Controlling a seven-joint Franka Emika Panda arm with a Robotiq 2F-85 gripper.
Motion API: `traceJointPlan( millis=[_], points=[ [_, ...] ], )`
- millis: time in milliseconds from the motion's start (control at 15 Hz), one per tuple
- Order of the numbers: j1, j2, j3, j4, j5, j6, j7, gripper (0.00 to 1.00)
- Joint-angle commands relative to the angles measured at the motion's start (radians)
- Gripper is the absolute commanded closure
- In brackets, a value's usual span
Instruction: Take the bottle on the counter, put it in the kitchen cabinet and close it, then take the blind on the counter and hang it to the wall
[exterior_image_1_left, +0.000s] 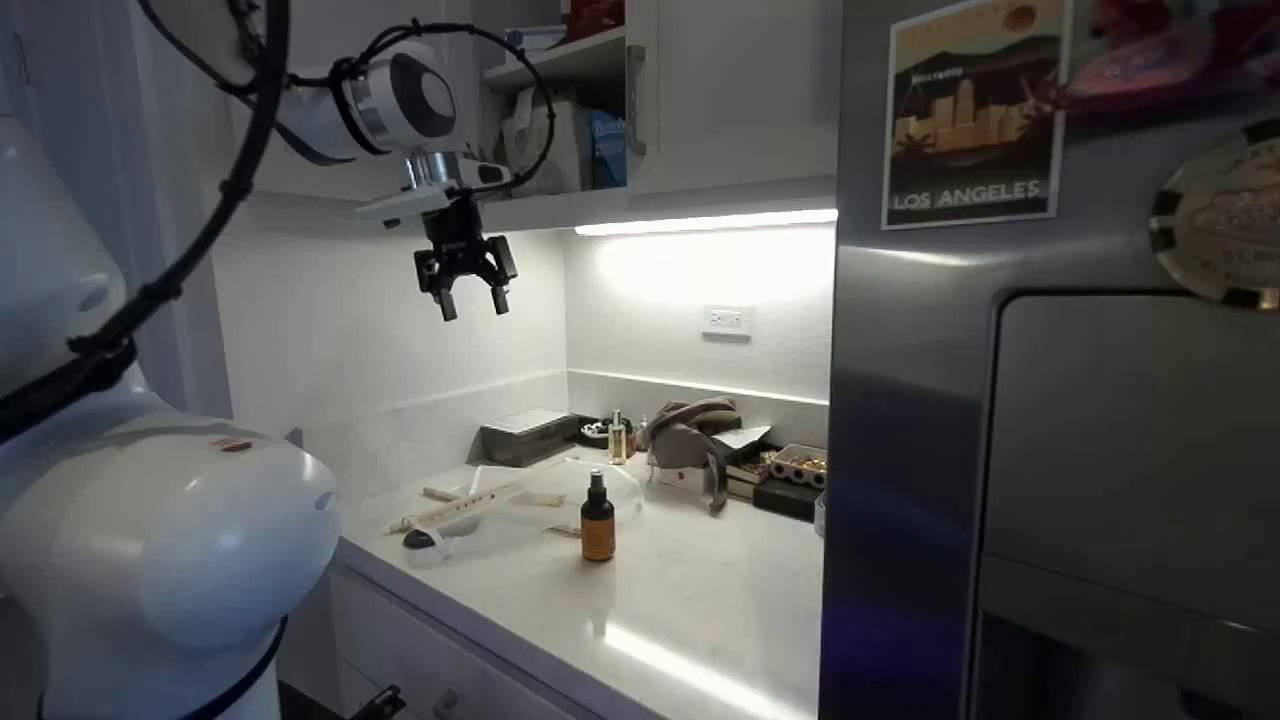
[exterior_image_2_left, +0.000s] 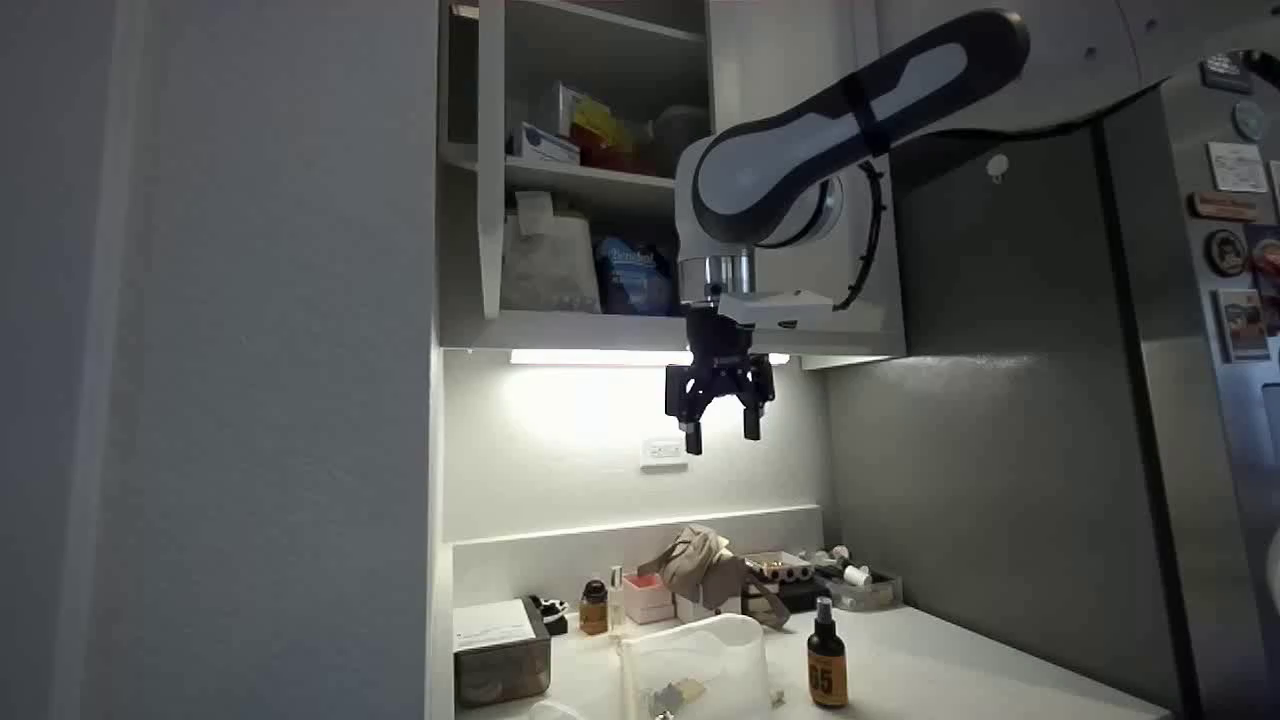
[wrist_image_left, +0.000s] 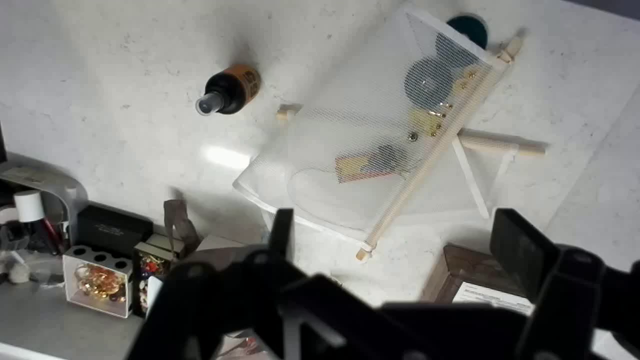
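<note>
The bottle (exterior_image_1_left: 598, 528), dark amber with an orange label and spray top, stands upright on the counter (exterior_image_1_left: 700, 610). It also shows in an exterior view (exterior_image_2_left: 827, 665) and the wrist view (wrist_image_left: 234, 90). The blind (wrist_image_left: 345, 135), a pale translucent mesh with wooden rods, lies beside it; it also shows in an exterior view (exterior_image_2_left: 700, 660). The kitchen cabinet (exterior_image_1_left: 740, 100) has an open compartment with filled shelves (exterior_image_2_left: 590, 180). The wall (exterior_image_1_left: 640, 300) has an outlet plate. My gripper (exterior_image_1_left: 474, 306) is open and empty, high above the counter, also in an exterior view (exterior_image_2_left: 722, 435) and the wrist view (wrist_image_left: 394, 225).
A dark grey box with paper (exterior_image_2_left: 500, 650) stands at the counter's corner. Small bottles, a taupe cloth bundle (exterior_image_1_left: 685, 435) and jewellery boxes (wrist_image_left: 100, 280) line the back wall. A steel refrigerator (exterior_image_1_left: 920, 400) borders the counter. A light strip (exterior_image_1_left: 705, 222) runs under the cabinet.
</note>
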Motion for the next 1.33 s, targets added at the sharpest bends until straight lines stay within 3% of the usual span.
traceJointPlan(
  millis=[0,267,733,1067,1200,1267],
  points=[
    [0.024,0.004,-0.020,0.003,-0.009,-0.003,0.008,0.00],
    [0.026,-0.013,-0.020,-0.021,-0.003,0.015,0.017,0.00],
    [0.027,-0.258,-0.069,-0.397,0.008,0.310,0.041,0.00],
    [-0.009,-0.415,-0.108,-0.638,0.002,0.454,0.034,0.00],
    [-0.027,-0.448,-0.114,-0.704,-0.001,0.479,0.028,0.00],
    [-0.046,-0.384,-0.108,-0.630,-0.005,0.459,0.030,0.00]
  ],
)
